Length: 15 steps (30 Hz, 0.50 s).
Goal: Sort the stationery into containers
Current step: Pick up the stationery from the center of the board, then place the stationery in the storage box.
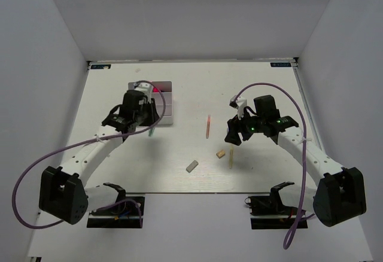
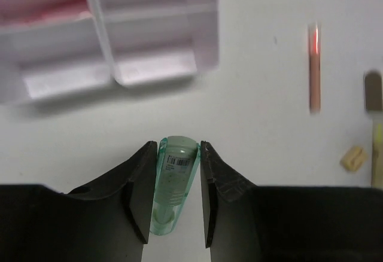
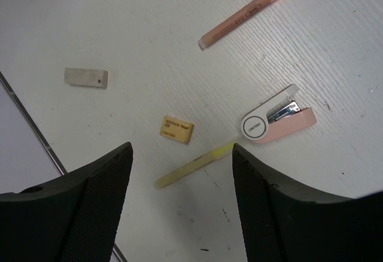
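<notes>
While I am gripping the pale green marker (image 2: 175, 184) in the left gripper (image 2: 178, 154), its long axis is running from 6 to 12 o'clock between the jaws. The white tray (image 2: 206, 29) is lying ahead at 11 o'clock, apart from the marker tip, so I am judging a forward carry to its nearest compartment as the next move. The right gripper (image 3: 179, 178) is hanging partly open over the thin yellow pencil (image 3: 194, 165), which is pointing toward 2 o'clock.
</notes>
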Tool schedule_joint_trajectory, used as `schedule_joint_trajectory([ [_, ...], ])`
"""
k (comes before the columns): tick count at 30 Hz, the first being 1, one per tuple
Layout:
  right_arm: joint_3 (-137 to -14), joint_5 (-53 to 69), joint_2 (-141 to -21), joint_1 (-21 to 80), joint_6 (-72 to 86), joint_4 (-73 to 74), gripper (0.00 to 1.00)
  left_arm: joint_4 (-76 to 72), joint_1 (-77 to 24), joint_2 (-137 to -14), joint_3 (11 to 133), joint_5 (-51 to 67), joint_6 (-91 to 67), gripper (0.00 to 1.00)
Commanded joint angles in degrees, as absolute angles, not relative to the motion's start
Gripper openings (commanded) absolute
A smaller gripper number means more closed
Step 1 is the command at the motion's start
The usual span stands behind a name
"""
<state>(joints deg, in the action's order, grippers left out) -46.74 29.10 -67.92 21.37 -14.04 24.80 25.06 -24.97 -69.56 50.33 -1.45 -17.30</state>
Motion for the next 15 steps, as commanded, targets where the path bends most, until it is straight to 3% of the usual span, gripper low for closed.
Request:
schedule_joint_trajectory([
  [1, -48.96, 30.41, -67.68, 21.18, -14.41, 24.96, 0.70, 16.18, -19.08, -69.34, 52.47, 3.34, -14.95, 0.00],
  [12, -49.04, 30.59, -68.73, 21.27, -14.68, 25.05, 0.70, -9.92, -13.98, -76.98, 51.85, 0.61, -7.84, 0.00],
  [15, -48.95, 30.50, -68.91, 21.18, -14.76, 25.14, 0.70, -12.12, -11.70, -80.31, 54.04, 5.95, -7.12, 0.00],
])
